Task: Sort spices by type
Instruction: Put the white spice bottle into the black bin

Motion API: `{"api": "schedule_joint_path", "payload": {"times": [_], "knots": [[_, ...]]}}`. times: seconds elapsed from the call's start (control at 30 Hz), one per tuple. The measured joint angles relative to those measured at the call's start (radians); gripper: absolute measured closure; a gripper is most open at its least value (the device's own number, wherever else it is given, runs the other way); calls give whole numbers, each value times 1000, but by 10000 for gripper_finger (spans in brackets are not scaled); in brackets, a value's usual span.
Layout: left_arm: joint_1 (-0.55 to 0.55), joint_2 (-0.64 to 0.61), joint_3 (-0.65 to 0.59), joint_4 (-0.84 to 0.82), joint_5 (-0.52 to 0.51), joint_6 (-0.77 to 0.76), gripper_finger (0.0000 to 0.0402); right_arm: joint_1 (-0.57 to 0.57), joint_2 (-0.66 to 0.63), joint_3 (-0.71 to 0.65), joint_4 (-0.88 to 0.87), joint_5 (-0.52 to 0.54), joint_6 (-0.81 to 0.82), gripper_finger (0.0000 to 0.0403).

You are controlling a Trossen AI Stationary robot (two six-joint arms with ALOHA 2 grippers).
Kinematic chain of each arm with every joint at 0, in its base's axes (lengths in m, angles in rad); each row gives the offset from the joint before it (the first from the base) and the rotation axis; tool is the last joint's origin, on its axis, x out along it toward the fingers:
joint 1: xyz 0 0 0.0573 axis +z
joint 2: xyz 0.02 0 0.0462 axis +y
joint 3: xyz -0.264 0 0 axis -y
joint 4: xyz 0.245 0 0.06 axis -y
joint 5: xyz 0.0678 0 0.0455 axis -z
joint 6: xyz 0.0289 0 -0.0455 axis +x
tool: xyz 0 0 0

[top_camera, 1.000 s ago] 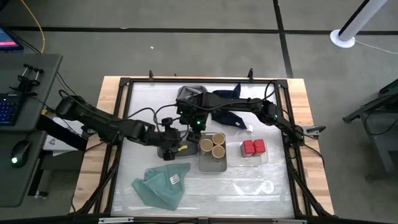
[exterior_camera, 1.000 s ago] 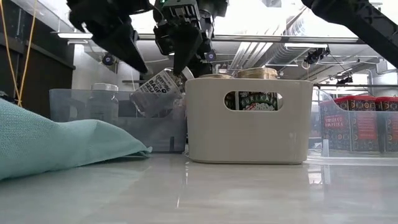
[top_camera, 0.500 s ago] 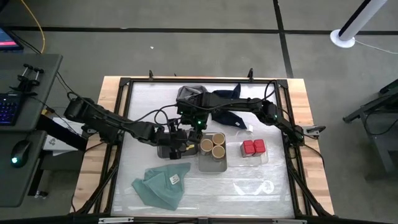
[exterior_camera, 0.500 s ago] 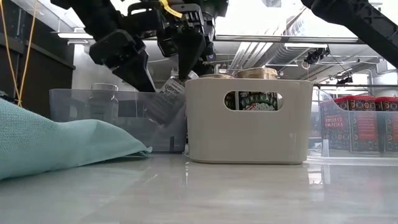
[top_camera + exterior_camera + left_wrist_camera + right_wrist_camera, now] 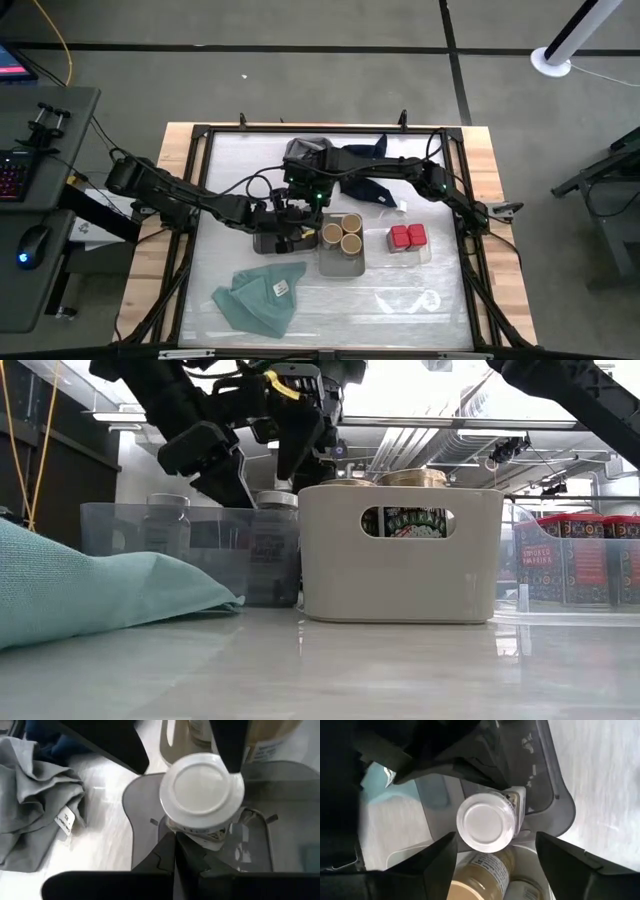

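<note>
A white-capped jar (image 5: 272,545) stands upright on its base in the grey tray (image 5: 120,530), beside the cream tray (image 5: 400,570). My right gripper (image 5: 495,840) is open above it, one finger on either side of the white cap (image 5: 486,822), with a gap showing. My left gripper (image 5: 175,845) is shut, and its tips are at the jar's side below the cap. A second white-capped jar (image 5: 166,525) stands farther along the grey tray. Three tan-topped jars (image 5: 342,232) fill the cream tray. Two red jars (image 5: 407,237) sit in the clear tray. My left gripper lies with its shut fingertips (image 5: 170,851) against the jar's labelled side (image 5: 196,829), just under the cap. It comes slanting down from the table's left. The jar stands upright on the grey tray's floor.
A teal cloth (image 5: 260,295) lies near the front left. Grey (image 5: 305,150) and navy (image 5: 365,155) cloths lie at the far edge. The cream tray's wall (image 5: 342,265) stands right beside the grey tray. Both arms crowd over the same spot.
The white-capped jar hung tilted under my right gripper. It has come down into the grey tray and now stands upright. My left gripper has moved toward the table's right and down, up to the jar's side.
</note>
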Motion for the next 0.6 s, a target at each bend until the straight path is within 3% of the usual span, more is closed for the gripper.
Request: {"api": "schedule_joint_path", "payload": {"times": [0.17,0.37,0.47,0.6], "knots": [[0,-78,2,-74,-7,0,401,-9,-25,0,2,21,-52,139],[-4,-327,2,-247,-71,-121,401,-25,-123,1,-22,175,-169,157],[-31,-470,2,-288,-130,-250,401,-14,-146,1,-39,184,-186,198],[-104,-618,2,-229,-211,-395,402,26,-145,-15,-34,194,-229,314]]}}
